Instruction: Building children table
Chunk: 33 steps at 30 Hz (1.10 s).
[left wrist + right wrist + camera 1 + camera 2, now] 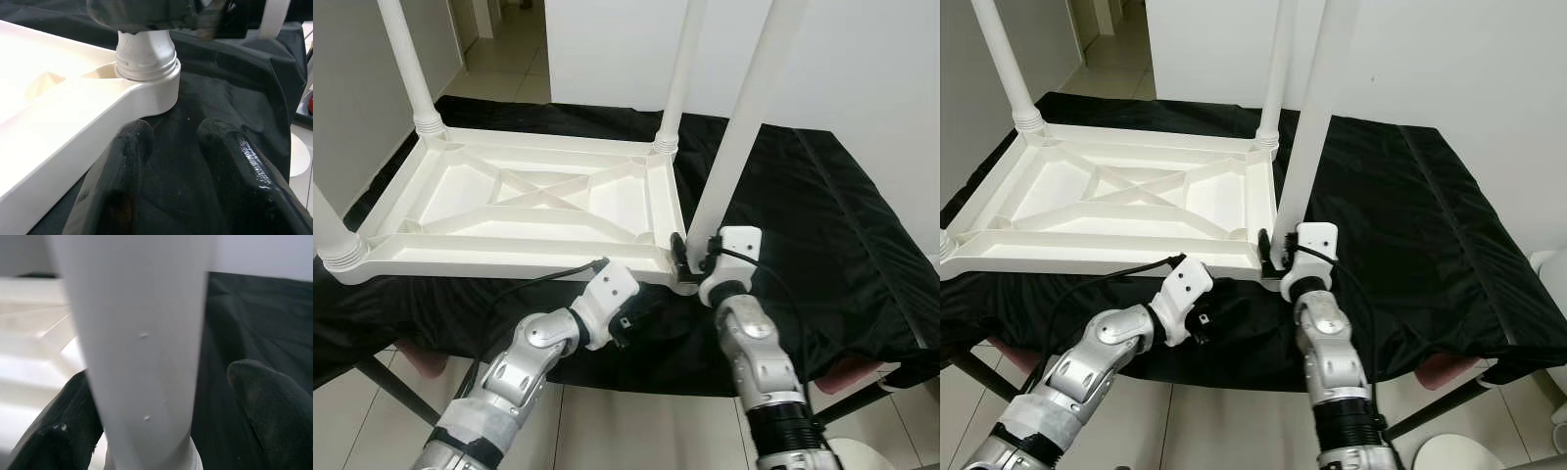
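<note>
A white children's table top (460, 257) lies upside down on a black cloth. Screwed-in white legs stand at its far left (408, 59), far right (680, 69) and near left (328, 230) corners. A fourth leg (744, 117) stands upright in the near right corner socket (146, 73). My right gripper (695, 257) is open around the base of this leg; in the right wrist view one finger (63, 431) touches the leg (142, 333) and the other finger (266, 406) is a little apart. My left gripper (173, 132) is open and holds nothing, low over the cloth just in front of that corner.
The black cloth (822, 225) covers a low platform whose front edge runs just below my arms. Tiled floor (636, 431) lies beneath. A white wall (881, 69) stands behind, and a doorway opens at the far left. A white round object (1454, 455) sits on the floor at the right.
</note>
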### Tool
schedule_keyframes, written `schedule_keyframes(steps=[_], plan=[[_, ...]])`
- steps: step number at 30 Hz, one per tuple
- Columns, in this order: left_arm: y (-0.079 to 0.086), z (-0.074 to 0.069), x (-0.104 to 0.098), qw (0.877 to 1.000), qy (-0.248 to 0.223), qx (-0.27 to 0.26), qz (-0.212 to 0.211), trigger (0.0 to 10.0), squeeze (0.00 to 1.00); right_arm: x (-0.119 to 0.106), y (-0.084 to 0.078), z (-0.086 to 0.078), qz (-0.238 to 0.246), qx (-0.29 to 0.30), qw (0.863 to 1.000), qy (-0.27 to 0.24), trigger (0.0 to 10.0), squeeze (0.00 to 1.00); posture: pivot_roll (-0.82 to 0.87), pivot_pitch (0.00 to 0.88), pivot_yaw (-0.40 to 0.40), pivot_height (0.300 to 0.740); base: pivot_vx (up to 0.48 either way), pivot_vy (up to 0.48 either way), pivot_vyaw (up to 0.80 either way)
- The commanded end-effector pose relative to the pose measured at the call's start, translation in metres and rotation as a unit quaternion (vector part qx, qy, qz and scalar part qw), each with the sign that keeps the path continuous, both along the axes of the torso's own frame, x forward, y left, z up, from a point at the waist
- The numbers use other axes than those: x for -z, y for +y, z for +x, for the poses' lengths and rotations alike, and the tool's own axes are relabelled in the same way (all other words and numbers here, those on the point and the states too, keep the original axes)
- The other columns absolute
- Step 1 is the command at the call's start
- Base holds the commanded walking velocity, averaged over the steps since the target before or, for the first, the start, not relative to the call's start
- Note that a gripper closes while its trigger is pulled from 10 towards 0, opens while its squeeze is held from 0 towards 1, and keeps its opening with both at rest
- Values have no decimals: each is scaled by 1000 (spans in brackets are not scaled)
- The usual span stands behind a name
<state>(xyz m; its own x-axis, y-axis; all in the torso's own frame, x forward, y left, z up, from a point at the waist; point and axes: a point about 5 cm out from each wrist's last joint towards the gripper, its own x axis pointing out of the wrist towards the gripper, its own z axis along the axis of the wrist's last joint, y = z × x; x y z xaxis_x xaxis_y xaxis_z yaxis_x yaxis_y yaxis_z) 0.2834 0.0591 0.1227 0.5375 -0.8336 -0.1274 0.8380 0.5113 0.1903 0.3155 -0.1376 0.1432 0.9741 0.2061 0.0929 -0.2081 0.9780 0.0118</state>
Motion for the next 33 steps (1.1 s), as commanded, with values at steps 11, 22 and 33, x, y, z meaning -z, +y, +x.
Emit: schedule_keyframes(steps=[11,22,33], plan=[[2,0,-14,1000,1,26,-6,10000,0,17,-18,6,-102,-170,980,16,10000,0,37,0,-41,740,0,0,0],[-2,3,-19,1000,2,21,-3,10000,0,6,-15,28,-119,-216,969,19,7569,0,43,0,-30,740,0,0,0],[-1,5,-21,1000,-2,13,0,10000,0,16,-18,31,-108,-238,964,41,0,0,46,20,-31,740,0,0,0]])
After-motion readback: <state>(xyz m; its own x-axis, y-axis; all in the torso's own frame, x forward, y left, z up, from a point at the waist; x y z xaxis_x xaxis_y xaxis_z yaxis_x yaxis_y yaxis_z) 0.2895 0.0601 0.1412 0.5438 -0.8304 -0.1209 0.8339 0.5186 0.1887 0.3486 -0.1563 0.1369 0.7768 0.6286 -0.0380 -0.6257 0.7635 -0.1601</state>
